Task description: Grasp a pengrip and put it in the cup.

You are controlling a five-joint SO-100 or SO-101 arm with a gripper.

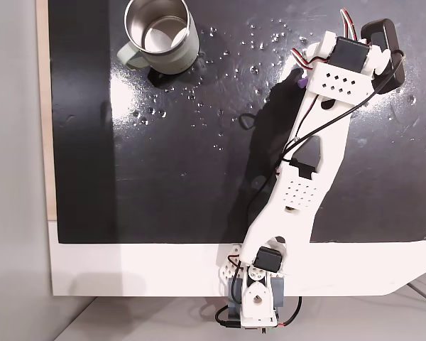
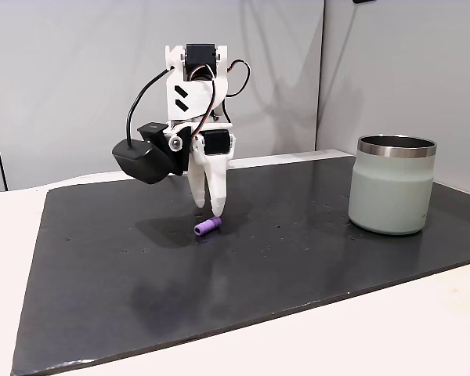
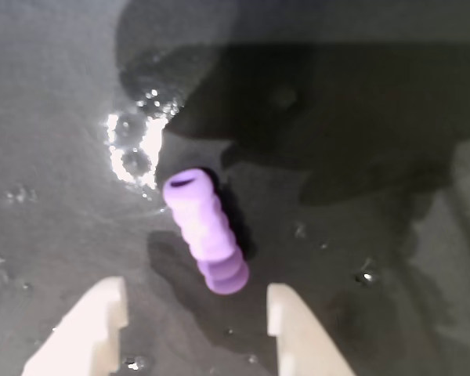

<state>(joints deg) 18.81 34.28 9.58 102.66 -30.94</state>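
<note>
The pengrip (image 3: 206, 232), a light-purple ribbed cylinder, lies flat on the black mat just beyond my fingertips, its near end reaching the gap between them. In a fixed view the pengrip (image 2: 207, 227) rests right below the downward-pointing gripper (image 2: 209, 209), which hovers slightly above the mat. The gripper (image 3: 196, 301) is open and holds nothing; both white fingertips (image 3: 102, 313) flank the pengrip's near end. From above, a sliver of the pengrip (image 1: 299, 82) peeks out beside the wrist. The sage-green cup (image 1: 160, 35) stands upright and apart, with its steel inside empty; the cup (image 2: 392, 188) is at the far left.
The black mat (image 1: 163, 177) covers most of the white table (image 1: 128, 266). Water droplets (image 1: 259, 39) are scattered between cup and wrist, and some (image 3: 133, 149) glisten beside the pengrip. The arm (image 1: 309, 177) stretches from the table's near edge to the far right.
</note>
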